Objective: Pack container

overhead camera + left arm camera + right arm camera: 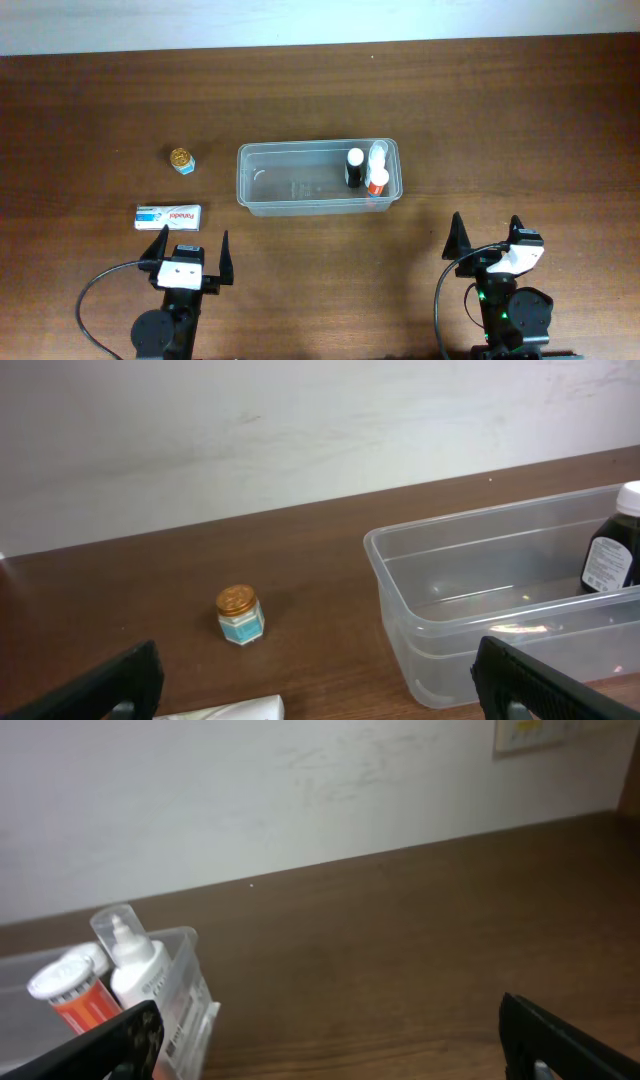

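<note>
The clear plastic container (290,190) sits mid-table. At its right end stand a dark bottle (354,167), a white bottle (377,155) and an orange-and-white bottle (377,182). The container also shows in the left wrist view (400,610) and its corner in the right wrist view (185,995). A small gold-lidded jar (182,160) (240,616) and a white flat box (169,216) (225,710) lie on the table left of it. My left gripper (189,250) (320,685) is open and empty, near the box. My right gripper (487,232) (330,1045) is open and empty, right of the container.
The brown wooden table (500,110) meets a white wall at the back. Cables run from both arm bases at the front edge.
</note>
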